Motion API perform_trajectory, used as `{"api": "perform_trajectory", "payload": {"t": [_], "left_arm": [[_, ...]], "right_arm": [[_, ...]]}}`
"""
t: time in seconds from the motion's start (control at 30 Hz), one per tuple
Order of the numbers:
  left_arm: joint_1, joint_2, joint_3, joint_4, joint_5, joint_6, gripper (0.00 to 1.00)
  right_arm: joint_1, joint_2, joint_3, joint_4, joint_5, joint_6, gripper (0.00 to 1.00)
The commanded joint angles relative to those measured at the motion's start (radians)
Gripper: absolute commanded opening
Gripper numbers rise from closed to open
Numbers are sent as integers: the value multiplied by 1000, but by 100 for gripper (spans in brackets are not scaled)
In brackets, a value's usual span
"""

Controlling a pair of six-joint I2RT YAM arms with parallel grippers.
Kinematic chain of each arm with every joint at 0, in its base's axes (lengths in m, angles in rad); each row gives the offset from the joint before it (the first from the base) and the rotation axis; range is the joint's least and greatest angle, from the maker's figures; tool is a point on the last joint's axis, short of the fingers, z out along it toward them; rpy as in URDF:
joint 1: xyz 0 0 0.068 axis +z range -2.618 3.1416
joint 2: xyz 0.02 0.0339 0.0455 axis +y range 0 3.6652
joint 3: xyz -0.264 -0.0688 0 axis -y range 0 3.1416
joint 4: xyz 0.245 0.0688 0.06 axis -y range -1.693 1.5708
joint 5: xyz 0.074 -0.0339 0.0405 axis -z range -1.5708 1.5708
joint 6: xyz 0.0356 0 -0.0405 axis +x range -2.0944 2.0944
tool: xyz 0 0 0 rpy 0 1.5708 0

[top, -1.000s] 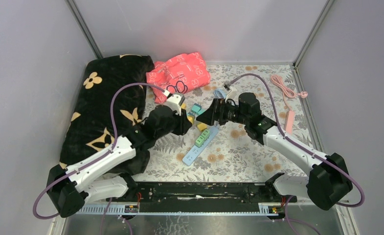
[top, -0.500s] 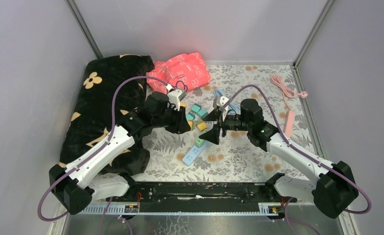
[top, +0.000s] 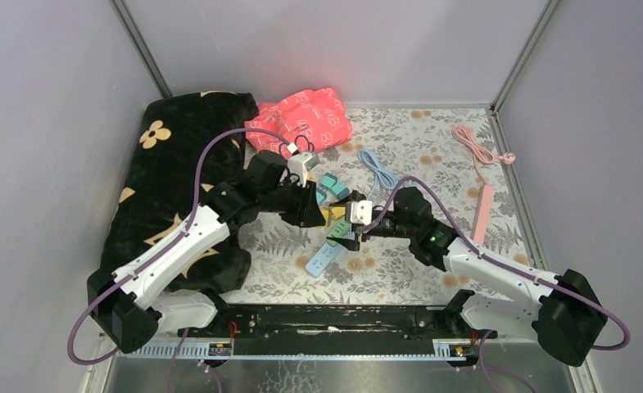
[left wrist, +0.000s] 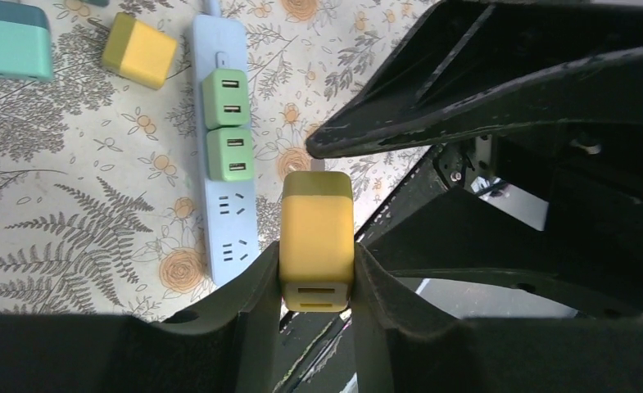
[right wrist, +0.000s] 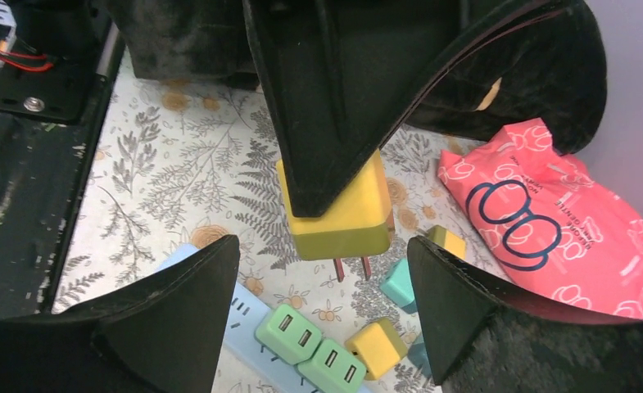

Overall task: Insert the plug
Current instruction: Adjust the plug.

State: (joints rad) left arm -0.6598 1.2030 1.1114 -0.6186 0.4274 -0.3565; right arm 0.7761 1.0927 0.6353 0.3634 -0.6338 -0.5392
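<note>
Insertion is not yet done. Left end effector (left wrist: pixel 318 274) is clenched on the yellow plug (left wrist: pixel 316 233), prongs (right wrist: pixel 350 268) bare, above the table (left wrist: pixel 72 213). Right end effector (right wrist: pixel 322 246) is spread wide just beside it, grasping nothing. On the strip (left wrist: pixel 234 246), 2 green plugs (left wrist: pixel 225 98) sit seated and free sockets (left wrist: pixel 236 201) show. What remains, I judge: aligning and pressing in.

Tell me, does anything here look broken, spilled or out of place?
Nothing looks broken or spilled. Only some loose yellow and teal plugs lie scattered near the power strip.
</note>
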Motion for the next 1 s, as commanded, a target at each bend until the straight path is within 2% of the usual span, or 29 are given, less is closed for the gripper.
{"api": "perform_trajectory", "payload": {"t": [0.0,0.33,0.53,0.7,0.8,0.97], "left_arm": [[8,1,33,10,72,-2,10],[8,19,14,33,115,-15,10],[8,26,14,56,140,-24,10],[8,24,17,60,135,-29,10],[8,18,15,66,112,-43,17],[7,-20,-21,132,49,-94,36]], "right_arm": [[33,-23,-30,127,108,-107,81],[56,-2,-42,178,129,-135,70],[61,12,-15,108,109,-161,61],[64,-1,-21,103,126,-170,46],[66,-1,-24,113,144,-151,38],[67,-6,-46,177,165,-69,23]]}}
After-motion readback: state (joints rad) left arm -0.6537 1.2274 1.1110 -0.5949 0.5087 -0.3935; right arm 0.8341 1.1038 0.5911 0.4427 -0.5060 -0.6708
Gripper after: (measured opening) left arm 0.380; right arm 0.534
